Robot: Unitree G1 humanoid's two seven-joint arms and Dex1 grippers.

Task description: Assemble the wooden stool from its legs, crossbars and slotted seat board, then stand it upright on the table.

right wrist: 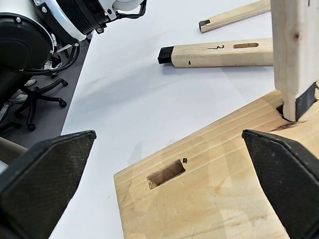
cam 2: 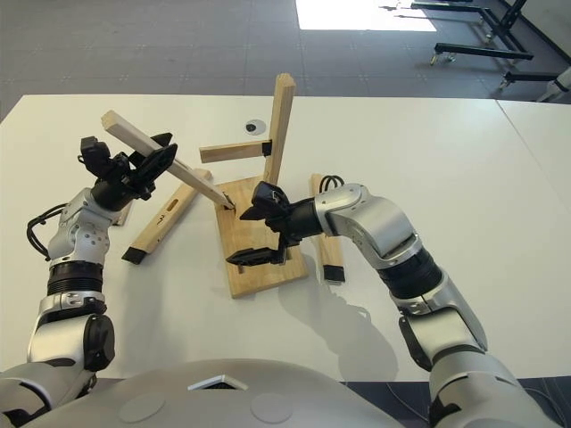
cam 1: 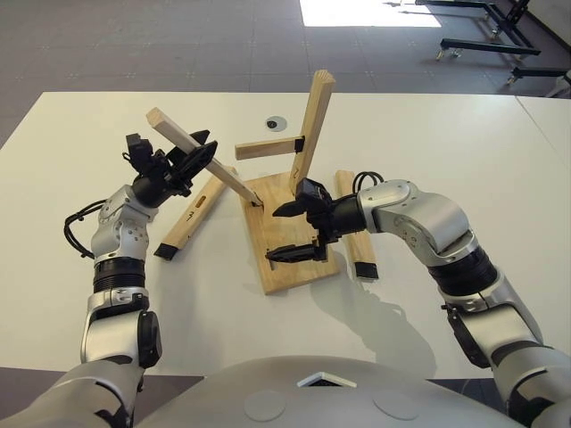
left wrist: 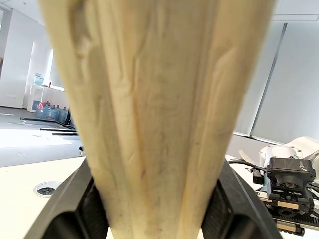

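The slotted seat board [cam 1: 299, 259] lies flat on the white table. One leg [cam 1: 312, 125] stands upright in it, with a crossbar [cam 1: 266, 148] sticking out to the left. My left gripper [cam 1: 189, 160] is shut on a second leg [cam 1: 183, 135]. This leg is tilted, and its dark tip [right wrist: 303, 102] rests at a slot on the board's far left corner. My right gripper [cam 1: 280, 234] hovers open just over the board, with one finger [right wrist: 45, 189] on either side of an empty slot [right wrist: 166, 173].
A loose leg [cam 1: 190, 217] lies left of the board, and a short crossbar [right wrist: 234, 15] lies beyond it. Another leg [cam 1: 359, 252] lies right of the board, partly under my right arm. A round grommet [cam 1: 277, 123] sits in the table farther back.
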